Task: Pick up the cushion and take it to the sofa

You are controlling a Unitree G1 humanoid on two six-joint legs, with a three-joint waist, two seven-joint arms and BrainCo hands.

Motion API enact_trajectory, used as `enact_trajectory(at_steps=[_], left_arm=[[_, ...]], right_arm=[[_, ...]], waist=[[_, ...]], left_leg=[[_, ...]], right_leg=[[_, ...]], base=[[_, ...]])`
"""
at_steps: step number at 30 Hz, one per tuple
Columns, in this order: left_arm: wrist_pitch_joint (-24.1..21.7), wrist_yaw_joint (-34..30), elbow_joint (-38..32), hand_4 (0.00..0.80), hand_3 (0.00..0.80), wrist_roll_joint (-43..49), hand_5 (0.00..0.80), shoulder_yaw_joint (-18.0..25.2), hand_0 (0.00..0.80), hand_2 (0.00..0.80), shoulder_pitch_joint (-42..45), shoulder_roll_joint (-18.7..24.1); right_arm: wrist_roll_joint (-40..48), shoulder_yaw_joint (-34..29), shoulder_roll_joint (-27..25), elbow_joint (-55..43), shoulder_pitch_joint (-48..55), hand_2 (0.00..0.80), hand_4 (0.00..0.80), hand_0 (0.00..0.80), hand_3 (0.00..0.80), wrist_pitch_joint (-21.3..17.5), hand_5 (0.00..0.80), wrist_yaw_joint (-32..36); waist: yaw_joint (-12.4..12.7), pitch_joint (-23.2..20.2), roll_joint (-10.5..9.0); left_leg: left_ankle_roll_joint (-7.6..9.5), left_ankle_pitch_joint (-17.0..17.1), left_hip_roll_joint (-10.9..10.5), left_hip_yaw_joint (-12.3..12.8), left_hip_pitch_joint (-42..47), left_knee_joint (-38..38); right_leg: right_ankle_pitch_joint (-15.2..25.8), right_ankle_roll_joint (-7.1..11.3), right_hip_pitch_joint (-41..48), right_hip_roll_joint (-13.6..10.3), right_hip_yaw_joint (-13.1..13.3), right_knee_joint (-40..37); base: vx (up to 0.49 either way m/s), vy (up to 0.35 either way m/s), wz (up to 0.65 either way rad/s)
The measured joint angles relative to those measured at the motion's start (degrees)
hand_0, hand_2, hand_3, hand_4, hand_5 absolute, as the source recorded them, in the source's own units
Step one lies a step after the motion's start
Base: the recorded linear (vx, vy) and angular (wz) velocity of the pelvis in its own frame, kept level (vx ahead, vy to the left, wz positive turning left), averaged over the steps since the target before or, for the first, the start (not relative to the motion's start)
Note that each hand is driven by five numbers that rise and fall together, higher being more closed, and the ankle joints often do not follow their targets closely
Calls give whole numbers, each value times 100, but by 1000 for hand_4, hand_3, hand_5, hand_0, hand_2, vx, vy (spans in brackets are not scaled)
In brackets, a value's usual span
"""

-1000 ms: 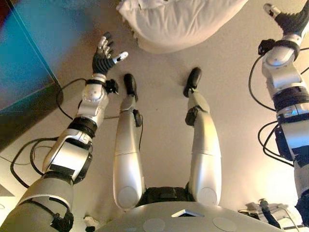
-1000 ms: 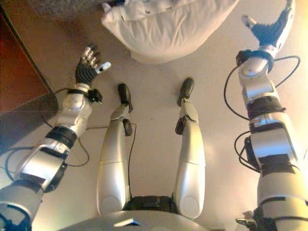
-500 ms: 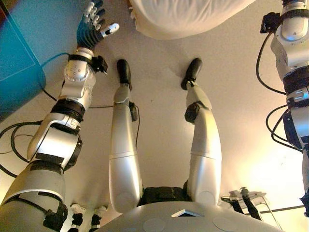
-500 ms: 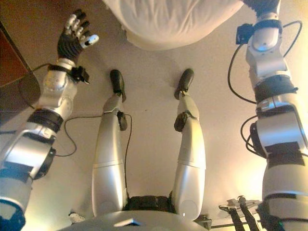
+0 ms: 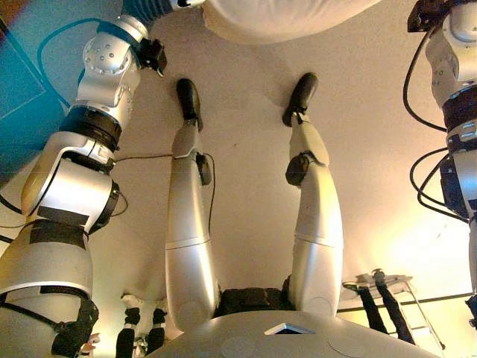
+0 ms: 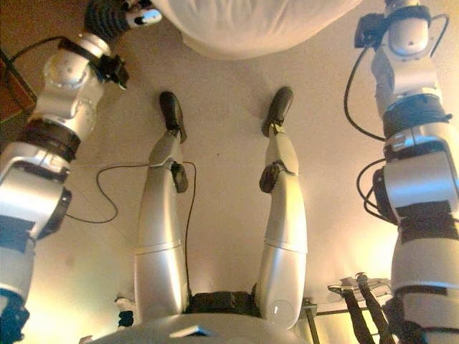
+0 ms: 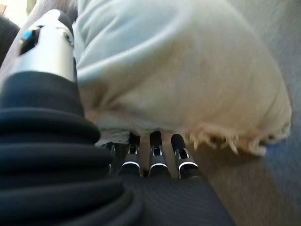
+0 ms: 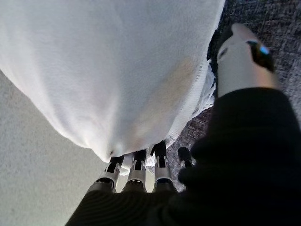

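A white cushion [image 5: 283, 19] with a fringed edge lies on the floor at the top of the eye views, partly cut off. My left hand [image 6: 116, 14] is at its left side. In the left wrist view my straight fingers [image 7: 155, 160] reach under the cushion's [image 7: 178, 70] edge, with the thumb [image 7: 47, 47] up beside it. My right hand is out of the eye views. In the right wrist view its fingers [image 8: 136, 172] run under the cushion [image 8: 103, 61], thumb [image 8: 240, 56] alongside. Both hands are open against the cushion.
A teal piece of furniture [image 5: 22, 82] stands close on the left. The cushion lies partly on a dark grey carpet [image 8: 263, 19] and partly on pale floor [image 8: 33, 155]. A small metal stand [image 5: 380, 287] is at the lower right.
Both arms have stretched forward to the cushion. The left hand went from open in the air to the cushion's left edge, and the right hand left the eye views. The view has shifted a little.
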Motion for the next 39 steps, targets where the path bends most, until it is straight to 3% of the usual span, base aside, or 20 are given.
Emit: enact_trajectory(at_steps=[6,19,20,21,22,23,24,31,39], left_arm=[[407,-139,71,0,0,-66,0,-39,0,0,-414,58],[430,-95,206,0,0,-284,0,-36,0,0,-535,-25],[431,-95,205,282,282,-284,282,-37,282,282,-538,-67],[431,-95,205,621,621,-284,621,-38,621,621,-539,-66],[433,-95,205,800,800,-285,800,-38,800,800,-539,-73],[442,-95,204,800,800,-286,800,-39,800,800,-544,-78],[459,-95,205,800,800,-286,800,-42,800,800,-548,-98],[668,-114,212,800,800,-410,800,-307,800,800,-510,-62],[671,-116,214,800,800,-414,800,-410,800,800,-447,-24]], right_arm=[[183,91,-12,-10,-242,0,0,0,0,-10,0,211],[511,235,-81,-227,-282,0,0,0,0,2,0,899],[570,236,-74,-228,-292,0,0,0,0,23,0,993],[646,239,-76,-228,-306,0,0,0,0,76,0,1173],[689,240,-78,-227,-321,0,0,0,0,128,0,1325],[788,250,-75,-228,-353,433,433,433,433,215,433,1552],[895,257,-92,-229,-375,800,800,800,800,290,800,1773],[1130,486,-238,-246,-385,800,800,800,800,474,800,2864],[1139,691,-138,-256,-309,800,800,800,800,623,800,3013]], waist=[[-22,-5,2],[-29,-15,-1],[-27,-15,-1],[-27,-16,0],[-28,-16,0],[-27,-16,0],[-31,-16,0],[-18,-17,2],[3,-17,2]], left_leg=[[-3,0,1,6,-176,-18],[-38,24,-8,54,-196,-188],[-39,24,-7,56,-201,-191],[-40,25,-7,60,-203,-197],[-40,25,-8,65,-205,-200],[-41,26,-10,71,-210,-207],[-41,26,-10,74,-215,-212],[-53,36,-12,68,-217,-232],[-49,72,-48,53,-236,-243]], right_leg=[[31,-3,-162,60,5,-87],[109,6,-258,94,58,-252],[109,6,-265,95,68,-252],[109,6,-271,93,72,-252],[109,6,-278,94,74,-251],[109,6,-290,92,76,-251],[109,6,-300,92,76,-251],[109,6,-311,85,81,-246],[109,6,-336,69,83,-221]], base=[[15,8,-5],[2,-10,-2],[0,0,0],[0,0,0],[0,0,0],[0,0,0],[0,0,0],[0,0,0],[-4,3,2]])
